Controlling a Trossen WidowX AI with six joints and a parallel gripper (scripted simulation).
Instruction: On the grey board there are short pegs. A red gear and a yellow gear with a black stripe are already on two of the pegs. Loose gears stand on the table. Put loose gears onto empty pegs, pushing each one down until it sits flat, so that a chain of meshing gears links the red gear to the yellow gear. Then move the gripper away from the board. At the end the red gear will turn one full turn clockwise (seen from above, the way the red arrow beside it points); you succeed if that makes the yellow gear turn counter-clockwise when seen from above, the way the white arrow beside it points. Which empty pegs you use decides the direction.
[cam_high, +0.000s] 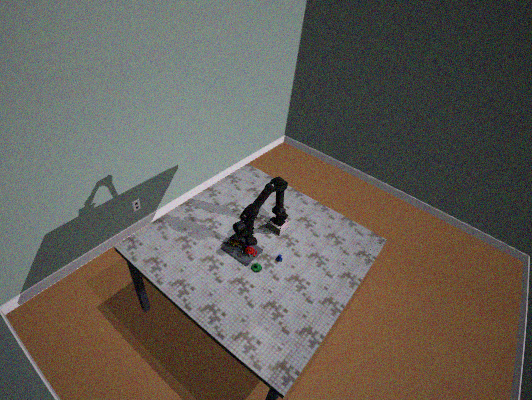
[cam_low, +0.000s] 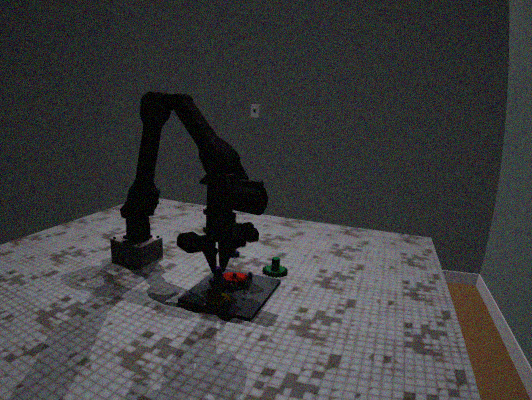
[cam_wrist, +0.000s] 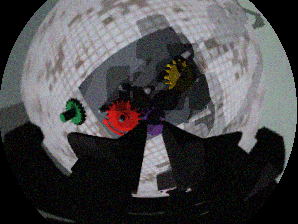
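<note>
The grey board (cam_high: 245, 260) (cam_low: 263, 288) (cam_wrist: 100, 84) bears the red gear (cam_high: 251, 251) (cam_low: 235, 276) (cam_wrist: 120, 118) and the yellow gear (cam_high: 235, 244) (cam_low: 225, 298) (cam_wrist: 172, 76), which is partly in shadow. My gripper (cam_low: 218, 271) (cam_wrist: 154, 132) is shut on the stem of a purple gear (cam_wrist: 152, 118), low over the board right beside the red gear. Shadow hides whether the purple gear is on a peg or sits flat. A green gear (cam_high: 256, 267) (cam_low: 275, 270) (cam_wrist: 77, 111) stands upright on the table, off the board. A small blue gear (cam_high: 279, 258) stands farther off.
The arm's base (cam_high: 278, 226) (cam_low: 136, 251) stands on the patterned table (cam_high: 300, 300) (cam_low: 350, 300) behind the board. The arm reaches over the board and casts dark shadows across it. Several short dark pegs are hard to make out in the shadow.
</note>
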